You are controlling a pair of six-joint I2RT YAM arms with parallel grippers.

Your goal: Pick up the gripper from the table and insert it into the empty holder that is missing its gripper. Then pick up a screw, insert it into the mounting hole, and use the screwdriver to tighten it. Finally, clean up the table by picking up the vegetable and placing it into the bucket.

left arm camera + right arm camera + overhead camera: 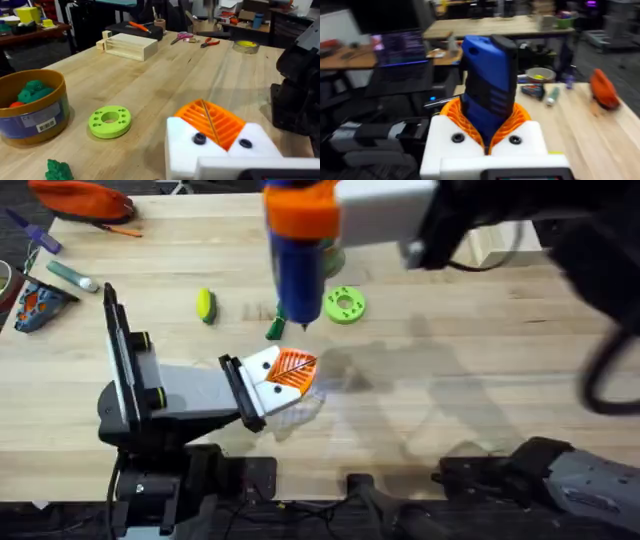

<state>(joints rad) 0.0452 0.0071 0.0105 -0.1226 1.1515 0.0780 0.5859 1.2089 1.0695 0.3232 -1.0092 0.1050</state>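
The screwdriver (297, 270) is hanging upright above the middle of the counter (480, 360), its thin metal tip pointing down high above the wood. The right end effector (300, 215) is pinching its upper body; in the right wrist view the blue body (487, 95) is sitting clamped between the orange ribbed pads (517, 122).

The left end effector (285, 375) is lying low over the counter below the screwdriver tip. Its white fingers with orange pads (212, 120) are pressed together, with nothing between them.

The bucket (32, 107) is standing on the counter and is holding a green vegetable piece (34, 91). In the overhead view it is sitting mostly hidden behind the screwdriver. A green round disc with holes (344, 304) is lying just beside the bucket. A second green vegetable piece (276, 330) is lying on the wood near the disc. A small yellow-green object (205, 305) is lying further left, well apart from the disc.
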